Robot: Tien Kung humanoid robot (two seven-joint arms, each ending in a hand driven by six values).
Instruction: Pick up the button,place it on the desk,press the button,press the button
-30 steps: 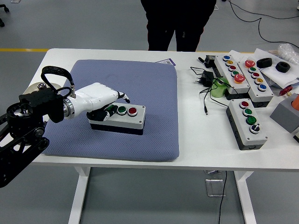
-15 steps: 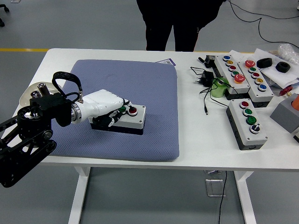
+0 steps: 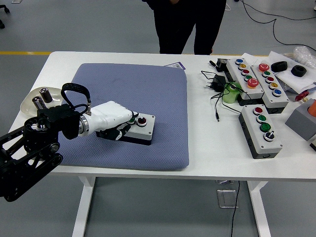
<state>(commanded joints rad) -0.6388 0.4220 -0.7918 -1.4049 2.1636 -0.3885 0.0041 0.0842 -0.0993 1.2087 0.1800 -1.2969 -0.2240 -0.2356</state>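
A white and black button box (image 3: 146, 130) lies on the blue-grey mat (image 3: 148, 84), left of centre. Its red button (image 3: 142, 120) shows; its green button (image 3: 132, 120) is mostly covered. My left hand (image 3: 126, 125), white with black fingers, lies over the box's left half. Its fingers are curled down onto the top around the green button, and the thumb is at the box's near side. The right arm is out of view.
Three more button boxes (image 3: 261, 129) (image 3: 245, 74) (image 3: 270, 83) sit at the right with a power adapter and cables (image 3: 217, 84). A shallow dish (image 3: 28, 103) is at the far left. A person (image 3: 185, 24) stands at the far side.
My left hand has slid right along the box top, from its left end to over the green button. The arm has lowered and moved nearer the table edge. The box shifted slightly.
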